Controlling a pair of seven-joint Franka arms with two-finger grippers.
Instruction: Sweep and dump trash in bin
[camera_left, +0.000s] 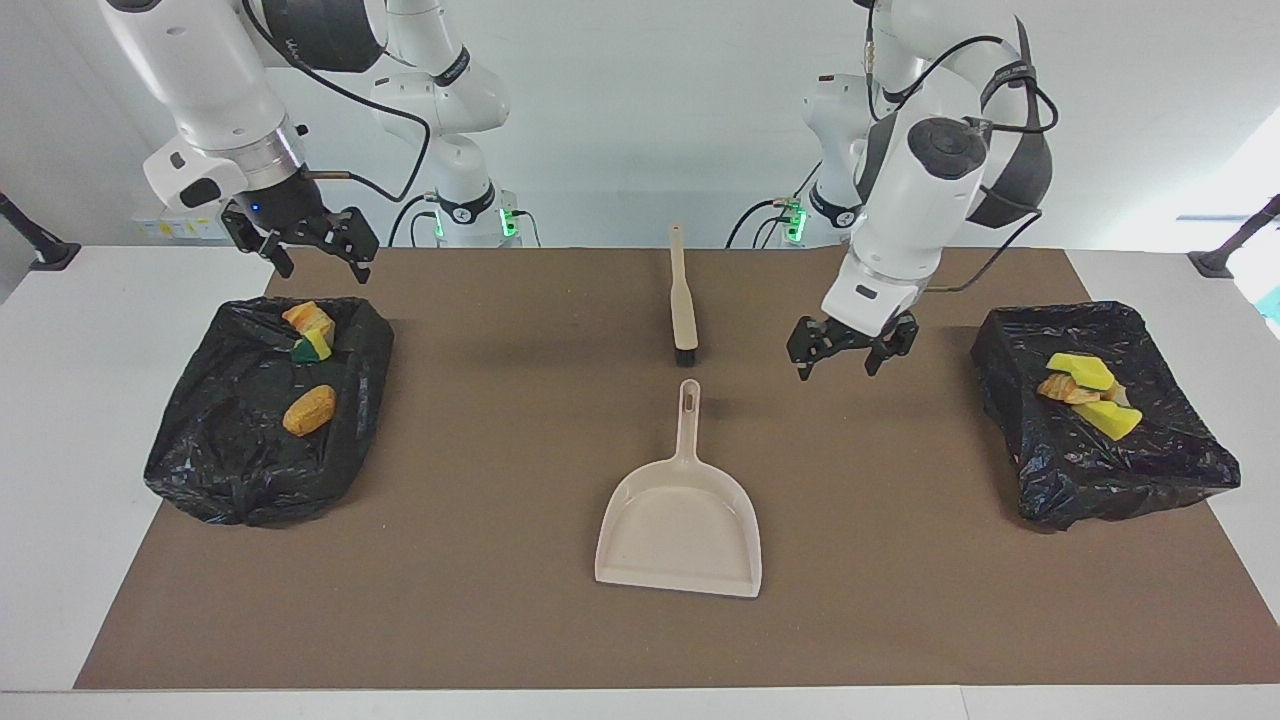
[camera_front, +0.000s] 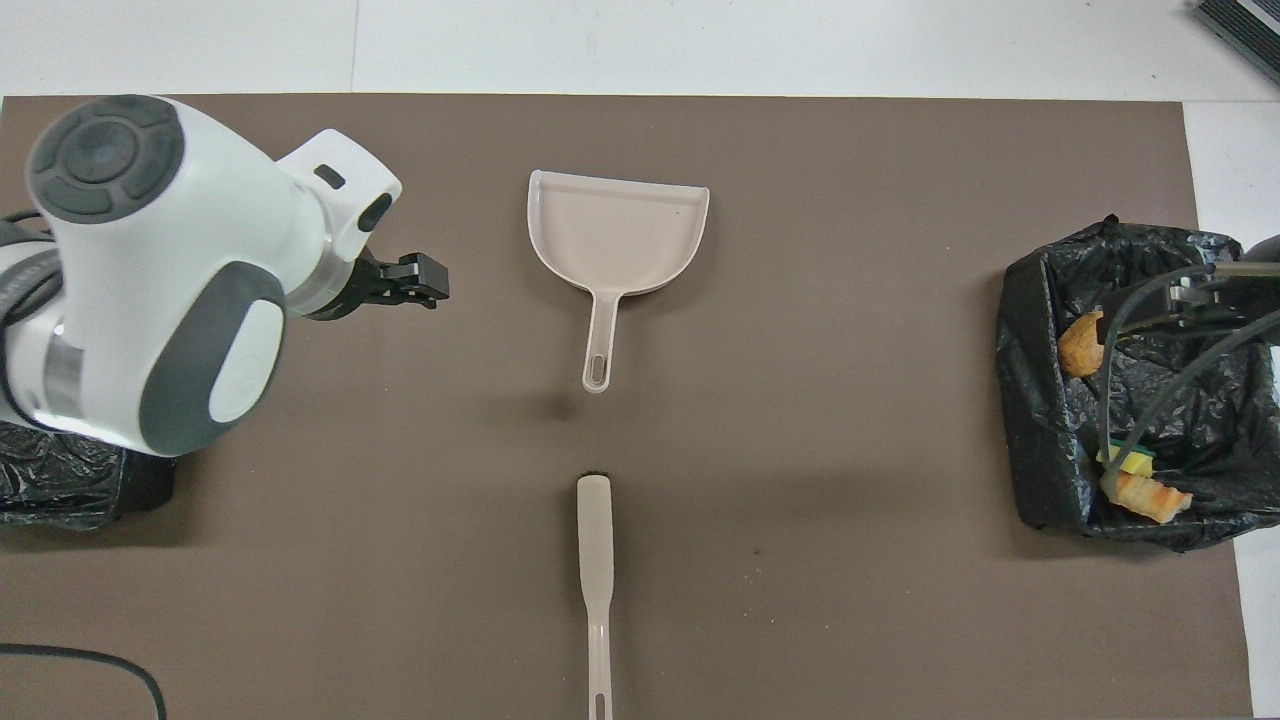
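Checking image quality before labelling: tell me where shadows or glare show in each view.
Facing view: bright window glare at the frame edge by the left arm's bin; soft shadow on the mat under the left hand. Overhead view: faint shadow beside the dustpan handle; no glare.

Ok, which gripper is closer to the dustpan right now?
Left. The left gripper hangs open over the mat beside the dustpan handle; the right gripper waits open above the bin at its end.

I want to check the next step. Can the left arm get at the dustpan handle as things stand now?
Probably yes. The left gripper is open, up over bare mat between the dustpan and a bin. The handle lies flat, uncovered, apart from the brush.
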